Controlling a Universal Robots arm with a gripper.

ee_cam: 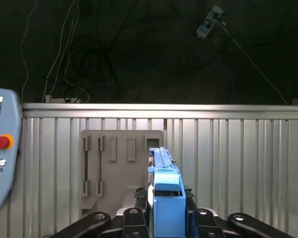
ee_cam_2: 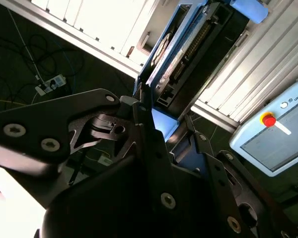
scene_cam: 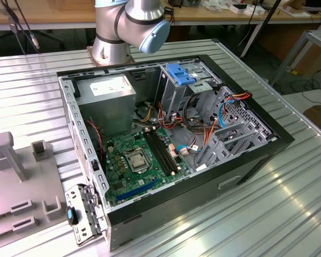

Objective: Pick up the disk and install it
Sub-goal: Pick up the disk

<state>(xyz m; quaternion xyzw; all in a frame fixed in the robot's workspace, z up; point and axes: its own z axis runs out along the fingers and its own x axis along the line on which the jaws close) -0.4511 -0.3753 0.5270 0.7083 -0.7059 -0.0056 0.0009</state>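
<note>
The fingers (ee_cam_2: pixel 148 136) seem to be pinching the disk (ee_cam: pixel 165 191) by its flat faces at one end, its long axis running straight out from between them toward the tabletop (ee_cam: pixel 238 163).

Exterior overlooks case (scene_cam: pixel 246 172); wrist views apparently hug gripper (ee_cam: pixel 165 206).

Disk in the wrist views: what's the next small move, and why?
Probably start carrying it toward the open computer case. The gripper looks shut on the disk, which stands edge-on between its fingers, with the grey fixture plate beyond it.
</note>
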